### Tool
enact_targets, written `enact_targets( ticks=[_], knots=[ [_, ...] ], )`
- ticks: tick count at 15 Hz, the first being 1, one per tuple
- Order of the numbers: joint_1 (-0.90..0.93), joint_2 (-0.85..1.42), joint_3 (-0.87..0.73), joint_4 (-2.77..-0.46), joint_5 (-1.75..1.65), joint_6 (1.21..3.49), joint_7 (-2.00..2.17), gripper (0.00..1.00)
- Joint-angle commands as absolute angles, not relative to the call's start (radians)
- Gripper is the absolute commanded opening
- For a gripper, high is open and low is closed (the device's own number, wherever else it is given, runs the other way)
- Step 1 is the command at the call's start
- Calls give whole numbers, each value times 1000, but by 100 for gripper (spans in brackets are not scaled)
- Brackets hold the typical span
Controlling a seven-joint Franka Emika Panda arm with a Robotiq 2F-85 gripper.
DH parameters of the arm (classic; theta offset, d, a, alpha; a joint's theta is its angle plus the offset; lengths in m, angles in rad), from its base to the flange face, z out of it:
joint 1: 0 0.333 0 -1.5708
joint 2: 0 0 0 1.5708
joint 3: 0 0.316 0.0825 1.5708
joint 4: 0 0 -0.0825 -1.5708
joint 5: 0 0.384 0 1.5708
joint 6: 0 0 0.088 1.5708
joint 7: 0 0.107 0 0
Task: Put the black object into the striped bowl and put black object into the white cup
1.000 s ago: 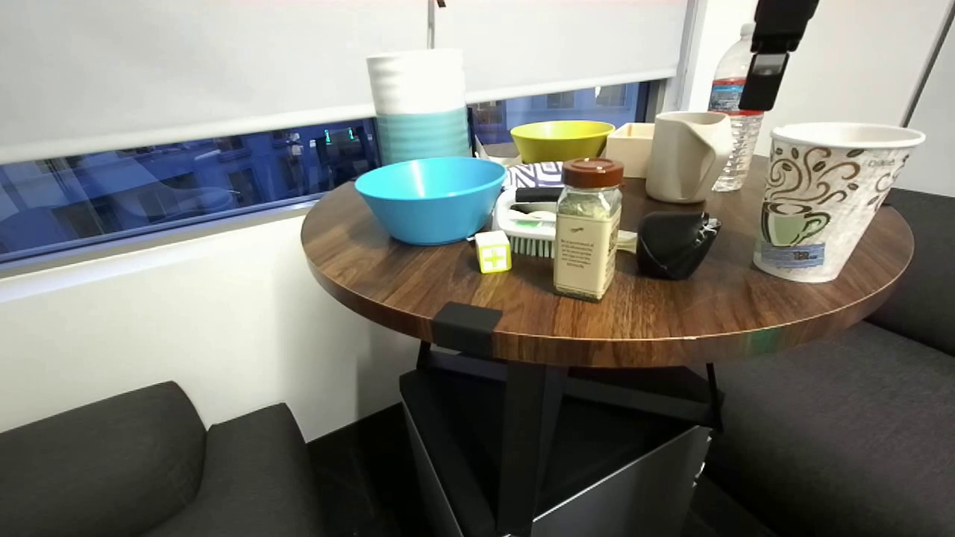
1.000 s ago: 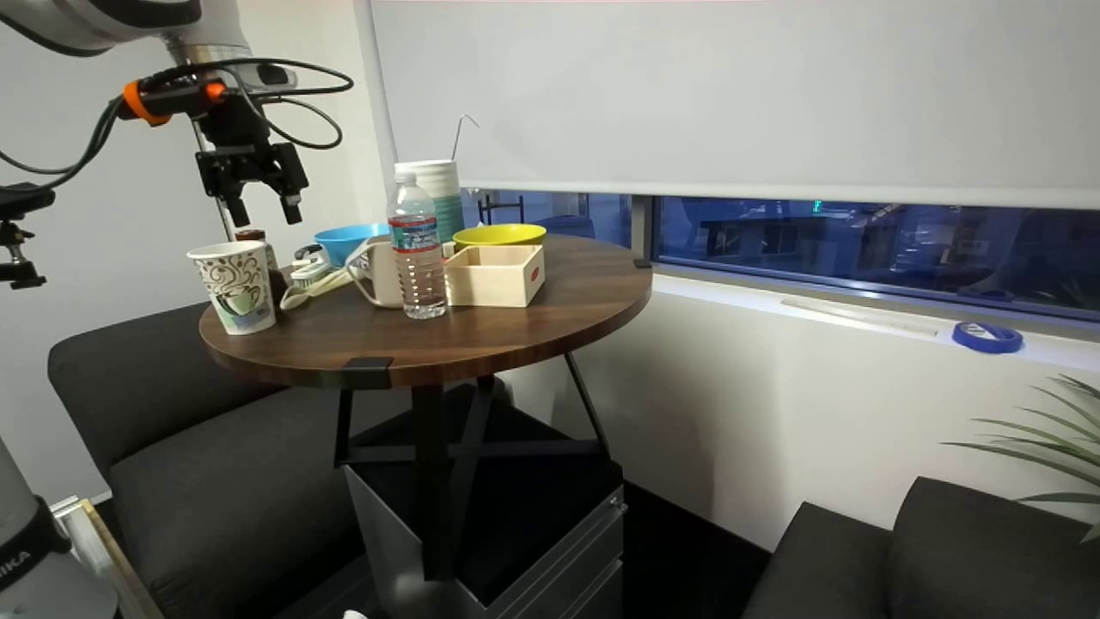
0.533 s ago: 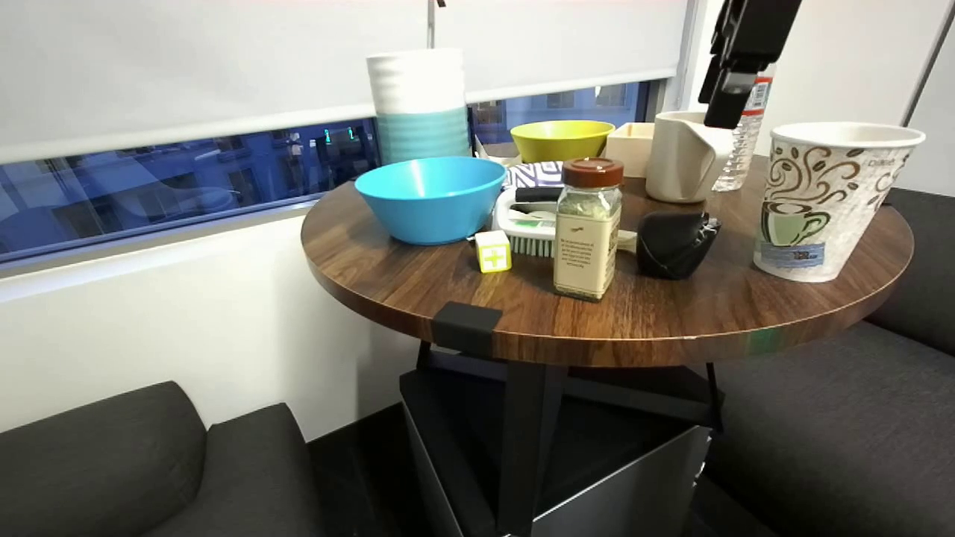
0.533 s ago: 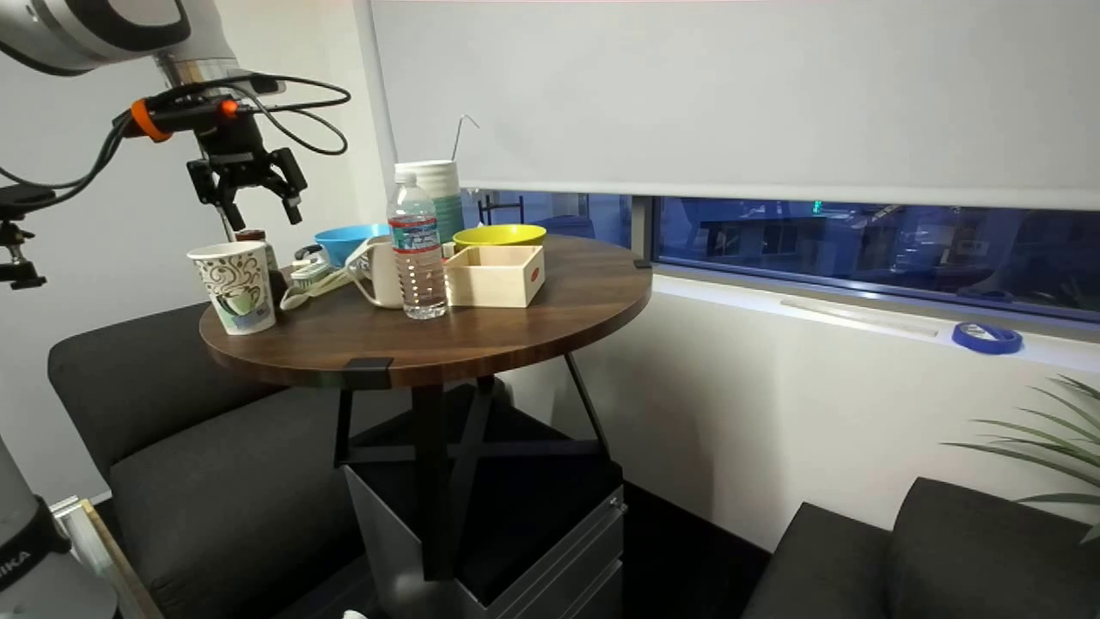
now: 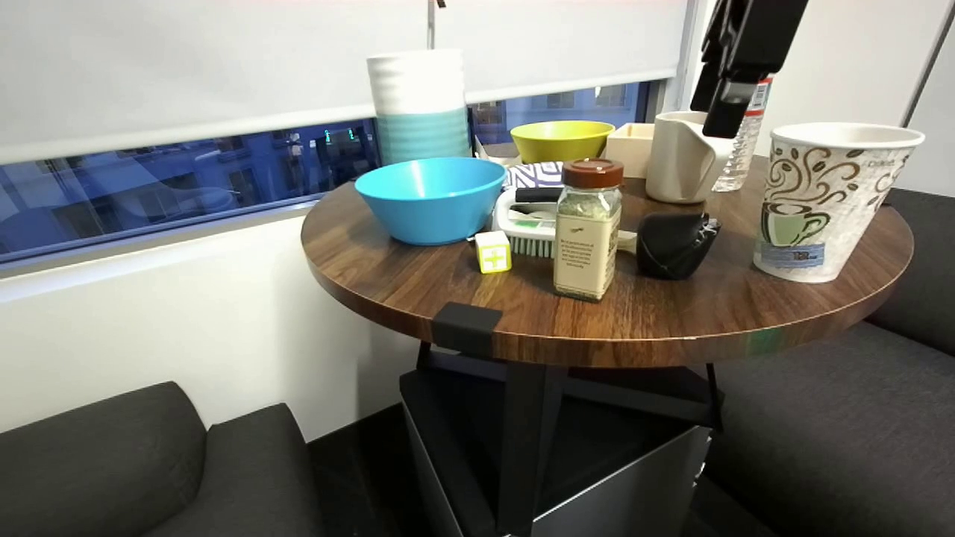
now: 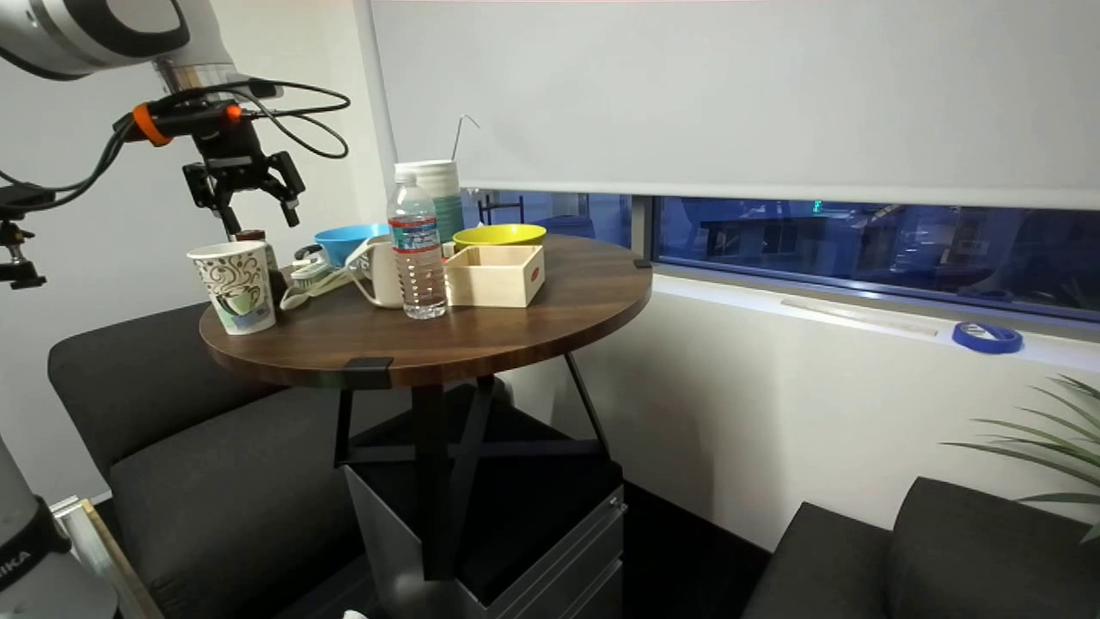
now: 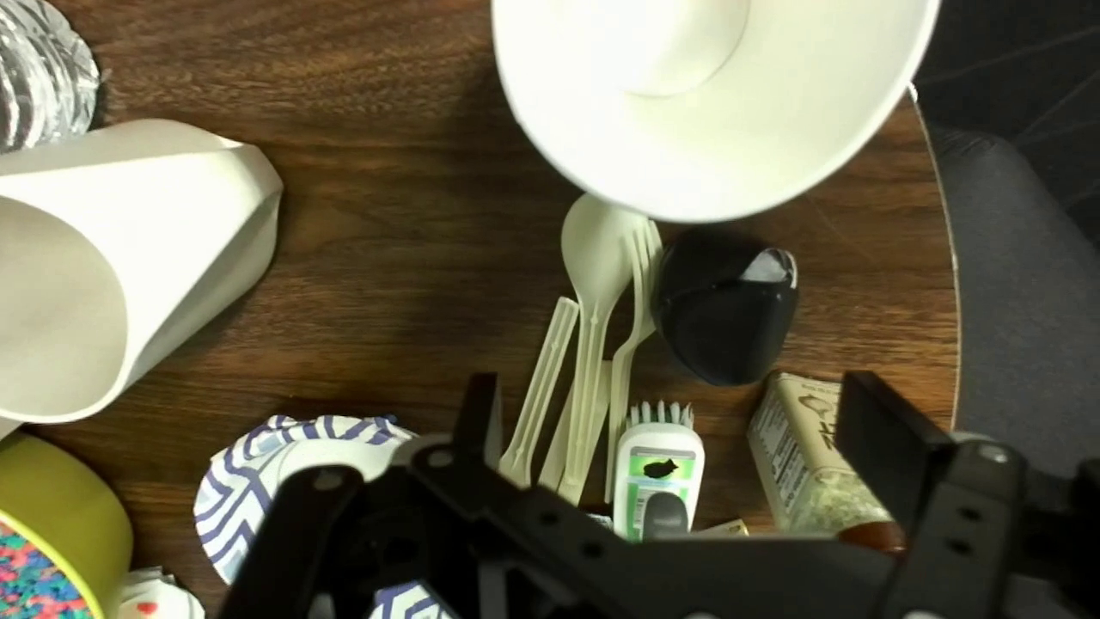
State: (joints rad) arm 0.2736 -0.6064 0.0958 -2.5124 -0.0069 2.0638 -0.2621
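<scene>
The squat black object (image 5: pixel 675 245) stands on the table between the spice jar and the white cup (image 5: pixel 832 212). In the wrist view the black object (image 7: pixel 726 314) lies beyond the fingertips, touching or very near the cutlery. The white paper cup (image 7: pixel 713 129), with a brown leaf print outside, stands just past it and looks empty. The striped bowl (image 7: pixel 228 507) is partly hidden by my gripper (image 7: pixel 675 404); in an exterior view only part of the striped bowl (image 5: pixel 535 174) shows. My gripper (image 6: pixel 262 219) is open, empty, pointing down above the table items.
Close around are the spice jar (image 5: pixel 588 231), a brush (image 7: pixel 660 473), pale plastic cutlery (image 7: pixel 593 344), a cream pitcher (image 5: pixel 685 160) and a water bottle (image 6: pixel 417 249). The blue bowl (image 5: pixel 431 201), yellow bowl (image 5: pixel 561 142), wooden box (image 6: pixel 494 277) and small cube (image 5: pixel 493 252) are farther off.
My gripper has come down and shifted sideways, toward the pitcher's place in an exterior view. It stays open. The table objects have not moved.
</scene>
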Motion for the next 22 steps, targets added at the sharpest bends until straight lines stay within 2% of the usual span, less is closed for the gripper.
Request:
enact_targets(
  ticks=[1, 18, 19, 20, 22],
  knots=[
    [318, -578, 88, -2517, 46, 2105, -331, 100],
    [334, -440, 80, -2548, 121, 2154, -436, 100],
    [333, -434, 81, -2547, 125, 2155, -437, 97],
    [333, -425, 82, -2545, 129, 2156, -440, 74],
    [334, -413, 83, -2543, 139, 2160, -446, 69]
  ],
)
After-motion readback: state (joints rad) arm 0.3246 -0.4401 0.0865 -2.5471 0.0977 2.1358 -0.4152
